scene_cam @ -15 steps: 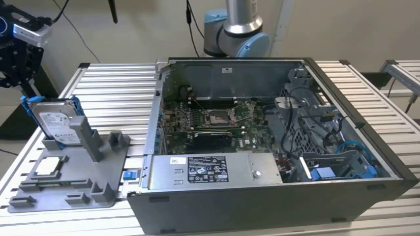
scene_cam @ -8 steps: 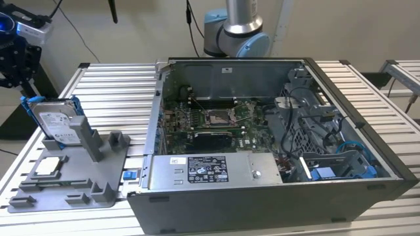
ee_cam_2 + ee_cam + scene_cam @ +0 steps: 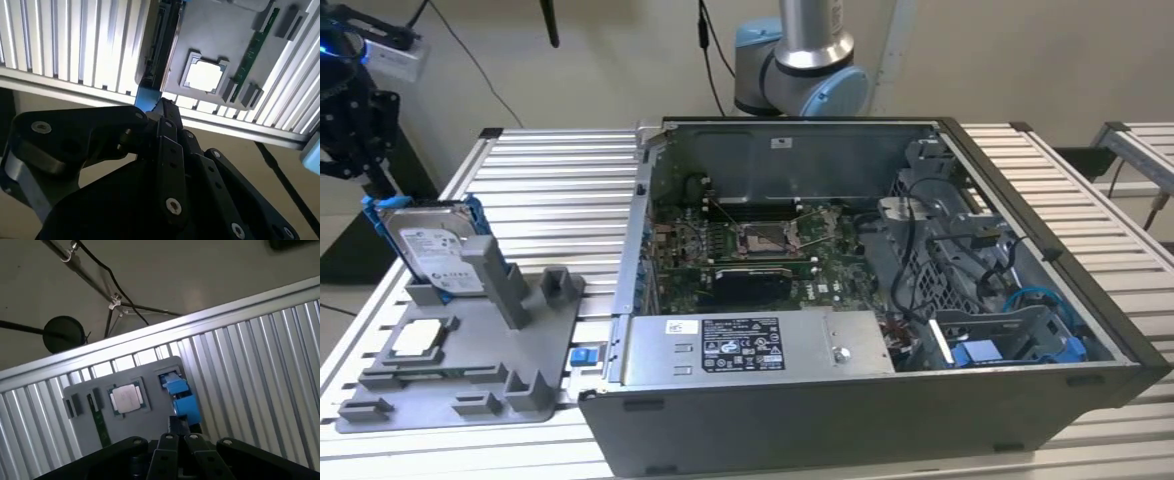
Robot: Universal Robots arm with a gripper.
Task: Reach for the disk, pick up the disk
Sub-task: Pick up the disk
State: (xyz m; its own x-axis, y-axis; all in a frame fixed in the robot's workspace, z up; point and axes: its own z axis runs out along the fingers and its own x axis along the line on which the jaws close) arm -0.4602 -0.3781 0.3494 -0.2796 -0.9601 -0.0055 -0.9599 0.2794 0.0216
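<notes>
Table, exterior view: slatted aluminium bench (image 3: 560, 170) carrying an open computer case (image 3: 854, 420); a grey fixture tray (image 3: 467, 370) sits at the exterior view's left.
Disk, exterior view: the disk (image 3: 438, 250) stands upright on edge in a slot of the tray, white label showing, blue frame around it.
Chip, exterior view: a small square chip (image 3: 420, 340) lies flat on the tray, apart from the disk.
Gripper, exterior view: the black gripper (image 3: 380, 188) hangs right at the disk's upper corner; I cannot make out contact.
Second wrist view: disk seen edge-on, its blue frame just past the gripper's tip; the chip and a green memory stick (image 3: 257, 42) lie on the tray.
First wrist view: the disk's blue frame sits directly beyond the gripper, chip beside it.
Jaws: together.
</notes>
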